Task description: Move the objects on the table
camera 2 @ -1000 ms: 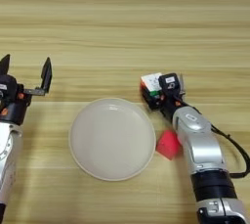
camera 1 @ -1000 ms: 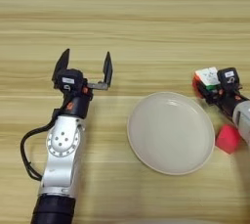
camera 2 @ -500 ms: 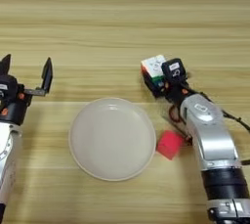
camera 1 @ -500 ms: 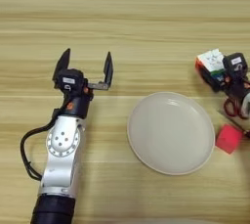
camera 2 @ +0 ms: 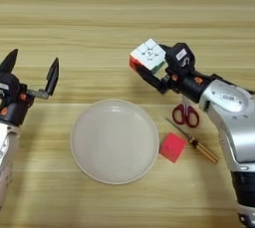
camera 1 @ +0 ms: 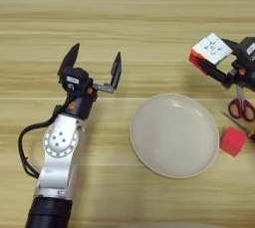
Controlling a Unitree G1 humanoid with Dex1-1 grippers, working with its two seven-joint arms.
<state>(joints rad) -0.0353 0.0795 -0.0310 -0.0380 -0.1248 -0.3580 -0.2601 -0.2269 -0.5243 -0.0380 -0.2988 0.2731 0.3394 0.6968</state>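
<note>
The multicoloured puzzle cube with a white face (camera 2: pixel 148 56) is pinched in the right claw (camera 2: pixel 155 70), tilted so that one corner points up, above the light wooden counter (camera 2: pixel 124 8) and beyond the far right rim of the round cream plate (camera 2: pixel 114 140). One black finger (camera 2: pixel 149 77) runs under the cube's red side; the other is hidden behind it. The right arm reaches in from the lower right edge.

The small plain red cube (camera 2: pixel 173 147) lies on the counter just beside the plate's right rim. The thin screwdriver with an orange-and-black handle (camera 2: pixel 193 141) lies slantwise just right of the red cube, its tip toward the plate and its handle toward the lower right. The red-handled scissors (camera 2: pixel 186 114) lie beyond the screwdriver, partly under the right arm.

The left claw (camera 1: pixel 94 71) hangs over bare counter left of the plate, well apart from all the objects, its two black fingers spread wide and holding nothing.
</note>
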